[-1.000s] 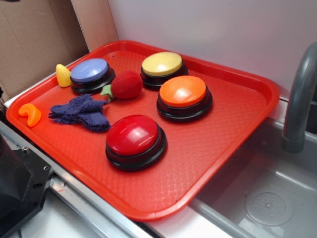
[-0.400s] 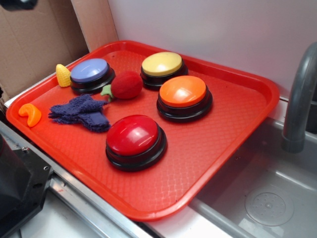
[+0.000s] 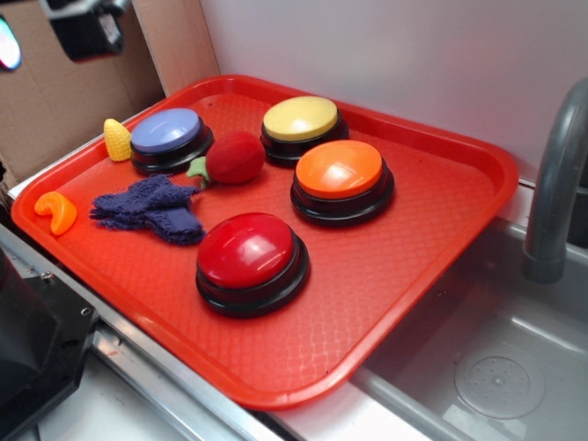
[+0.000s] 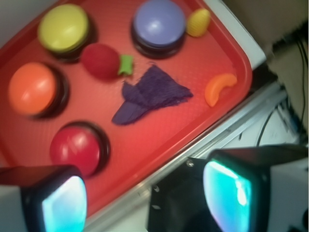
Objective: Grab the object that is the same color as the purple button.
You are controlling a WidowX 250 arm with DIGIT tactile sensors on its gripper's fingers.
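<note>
The dark purple-blue knitted cloth piece [image 3: 149, 209] lies on the red tray [image 3: 386, 285], left of the red button; in the wrist view the cloth piece [image 4: 149, 94] is near the middle. The purple button [image 3: 168, 136] with its lavender dome sits at the tray's back left and also shows in the wrist view [image 4: 159, 23]. My gripper [image 3: 55, 32] enters at the exterior view's top left, high above the tray's left edge. In the wrist view the gripper [image 4: 145, 203] is open and empty, its pads [image 4: 227, 193] wide apart over the tray's near edge.
Red [image 3: 250, 257], orange [image 3: 340, 176] and yellow [image 3: 300, 123] buttons stand on the tray. A red plush ball with a green leaf [image 3: 234, 158], a small corn toy [image 3: 117, 140] and an orange crescent [image 3: 57, 211] lie near the cloth. A sink and faucet [image 3: 556, 184] are at right.
My gripper has come into the exterior view at the top left, moving down and right. Nothing on the tray has moved.
</note>
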